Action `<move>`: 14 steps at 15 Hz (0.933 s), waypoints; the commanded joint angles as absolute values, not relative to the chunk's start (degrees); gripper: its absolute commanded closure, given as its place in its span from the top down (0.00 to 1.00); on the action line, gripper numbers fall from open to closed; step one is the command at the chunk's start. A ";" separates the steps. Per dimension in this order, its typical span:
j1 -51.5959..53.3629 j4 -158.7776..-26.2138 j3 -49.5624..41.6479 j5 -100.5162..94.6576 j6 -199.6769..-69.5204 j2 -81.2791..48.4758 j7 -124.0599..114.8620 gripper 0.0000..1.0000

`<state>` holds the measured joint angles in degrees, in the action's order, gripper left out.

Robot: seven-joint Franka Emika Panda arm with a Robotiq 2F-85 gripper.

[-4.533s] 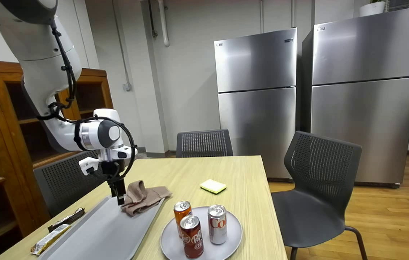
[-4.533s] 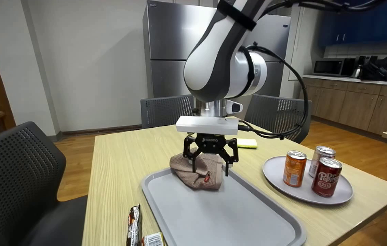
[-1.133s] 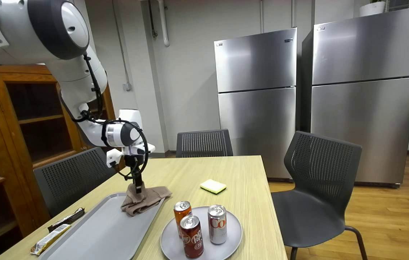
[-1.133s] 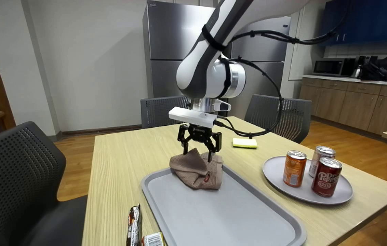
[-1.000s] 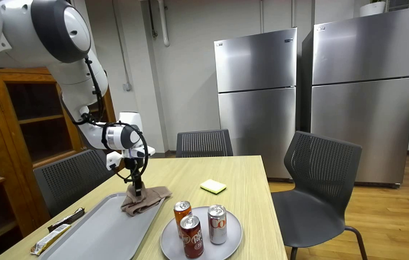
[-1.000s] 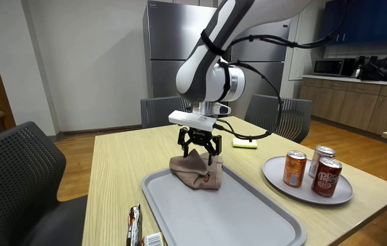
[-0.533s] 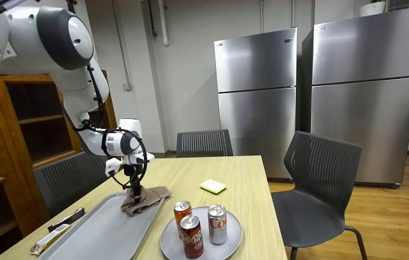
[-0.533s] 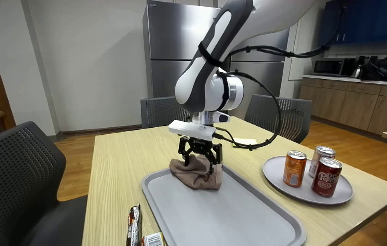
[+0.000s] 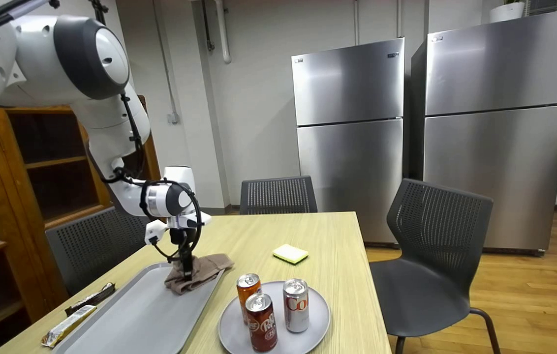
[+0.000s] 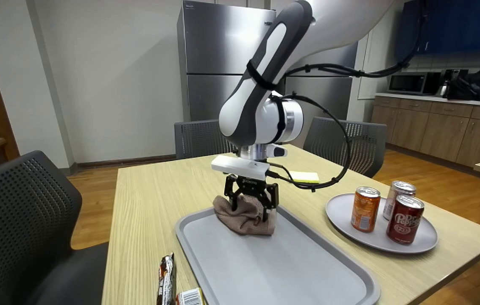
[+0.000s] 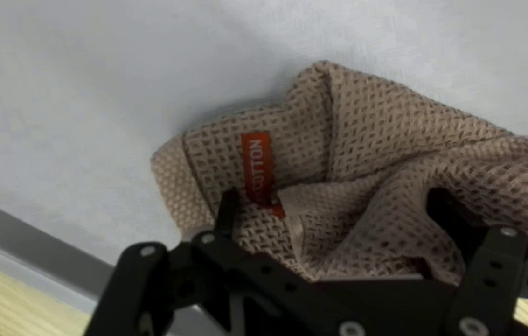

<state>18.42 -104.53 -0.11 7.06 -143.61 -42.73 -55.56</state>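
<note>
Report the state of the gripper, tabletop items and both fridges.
Gray tray: lying flat
Brown cloth: bunched, over the tray's edge
Gripper: open, part of the cloth between its jaws
Plate: flat, loaded
Orange can: upright
Dr Pepper can: upright
Silver can: upright
Sponge: lying flat
Dark bar: wrapped, lying down
Yellow bar: wrapped, lying down
Left fridge: doors shut
Right fridge: doors shut

Gripper (image 10: 249,213): blurred lettering, probably "ROBOTIQ".
Red tag (image 11: 257,161) on brown cloth (image 11: 380,116), just beside one fingertip (image 11: 226,214): "COTTON".
Dark red can (image 10: 405,221), well apart from gripper: "Dr Pepper", "23".
Silver can (image 9: 296,309), likewise apart: "CO".
</note>
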 commanded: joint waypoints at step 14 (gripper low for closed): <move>19.92 -103.20 -1.25 5.97 -141.82 -43.11 -57.51 0.12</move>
